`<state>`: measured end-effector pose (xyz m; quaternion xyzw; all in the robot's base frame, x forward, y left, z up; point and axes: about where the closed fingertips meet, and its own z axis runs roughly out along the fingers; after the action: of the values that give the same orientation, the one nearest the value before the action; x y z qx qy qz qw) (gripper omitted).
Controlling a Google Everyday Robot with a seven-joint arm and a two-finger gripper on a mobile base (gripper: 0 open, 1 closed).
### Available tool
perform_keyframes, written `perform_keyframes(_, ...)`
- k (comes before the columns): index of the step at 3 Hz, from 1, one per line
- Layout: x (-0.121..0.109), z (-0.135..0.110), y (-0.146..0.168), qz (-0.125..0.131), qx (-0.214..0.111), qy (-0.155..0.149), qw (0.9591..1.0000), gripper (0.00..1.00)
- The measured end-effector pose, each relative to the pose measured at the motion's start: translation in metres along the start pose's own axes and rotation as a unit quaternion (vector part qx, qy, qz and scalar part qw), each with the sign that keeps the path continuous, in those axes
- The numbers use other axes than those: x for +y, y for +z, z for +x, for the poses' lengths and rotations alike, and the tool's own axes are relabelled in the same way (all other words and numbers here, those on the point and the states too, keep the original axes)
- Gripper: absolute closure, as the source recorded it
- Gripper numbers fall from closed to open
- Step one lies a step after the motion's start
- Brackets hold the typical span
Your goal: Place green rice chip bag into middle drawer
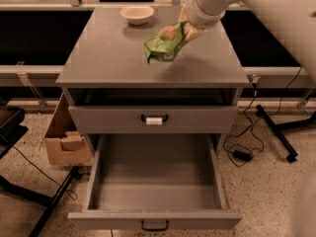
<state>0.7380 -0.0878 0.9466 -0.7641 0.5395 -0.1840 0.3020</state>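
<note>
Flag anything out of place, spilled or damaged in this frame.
Nothing looks spilled or broken. The green rice chip bag is crumpled and hangs tilted from the gripper, just above the cabinet top and apart from the bowl. The middle drawer stands pulled out. A cardboard box sits on the floor beside it.

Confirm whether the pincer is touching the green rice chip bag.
Touching. The camera view shows the pincer clamped on one end of the green rice chip bag, over the cabinet top.
</note>
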Motion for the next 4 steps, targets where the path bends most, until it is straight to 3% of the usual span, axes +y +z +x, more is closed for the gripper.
perform_keyframes(1, 0.034, -0.011, -0.062, -0.010, 0.008, 0.009, 0.9999, 1.00)
perform_keyframes(2, 0.078, -0.036, -0.131, -0.002, 0.000, 0.058, 0.9983, 1.00)
perform_keyframes(3, 0.149, -0.059, -0.174, -0.019, -0.014, 0.122, 0.9922, 1.00)
perform_keyframes(4, 0.261, -0.077, -0.164, -0.093, -0.038, 0.211, 0.9724, 1.00)
